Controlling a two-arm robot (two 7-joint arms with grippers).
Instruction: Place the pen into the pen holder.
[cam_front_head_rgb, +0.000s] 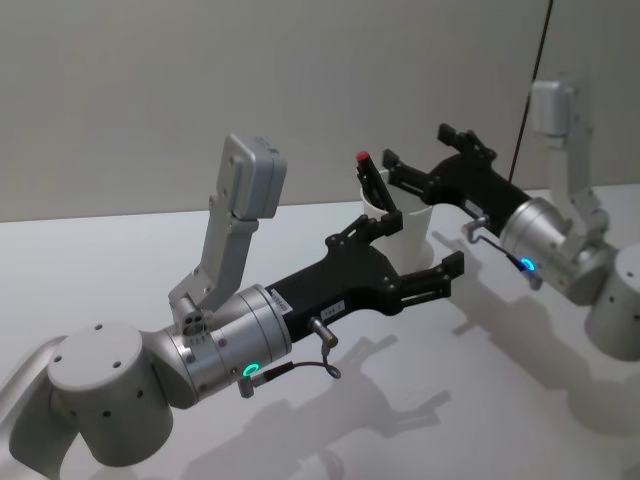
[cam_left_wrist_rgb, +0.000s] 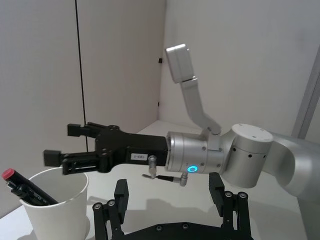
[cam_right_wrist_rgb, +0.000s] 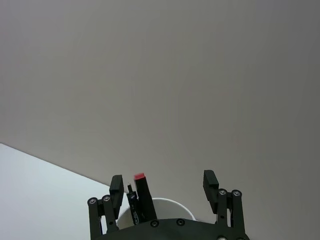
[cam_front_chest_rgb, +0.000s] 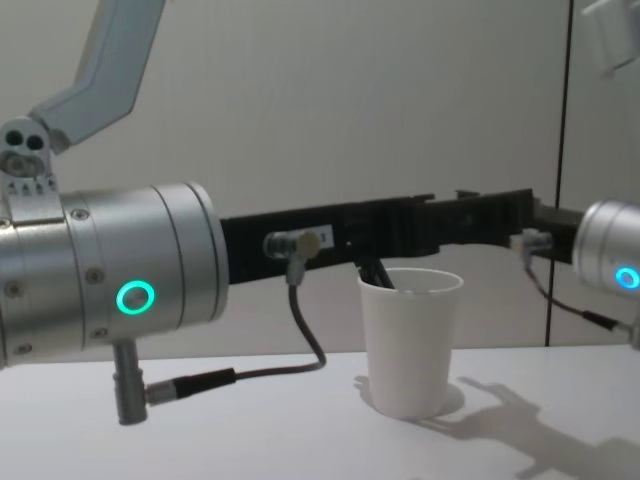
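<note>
The pen holder (cam_front_head_rgb: 412, 226), a white paper cup, stands on the table toward the back. The pen (cam_front_head_rgb: 370, 178), black with a red cap, leans inside it with its top above the rim. My left gripper (cam_front_head_rgb: 410, 248) is open in front of the cup, touching nothing. My right gripper (cam_front_head_rgb: 418, 146) hovers open just above and behind the cup, with the pen's top beside one finger and free of it. The left wrist view has the pen holder (cam_left_wrist_rgb: 56, 207), the pen (cam_left_wrist_rgb: 25, 189) and the right gripper (cam_left_wrist_rgb: 62, 144). From the chest, the pen holder (cam_front_chest_rgb: 410, 345) sits under the black fingers.
The white table (cam_front_head_rgb: 120, 270) stretches around the cup, with a plain wall behind. A thin dark vertical line (cam_front_head_rgb: 535, 70) runs down the wall at the right. Both arms' silver wrists flank the cup, the left one low in front.
</note>
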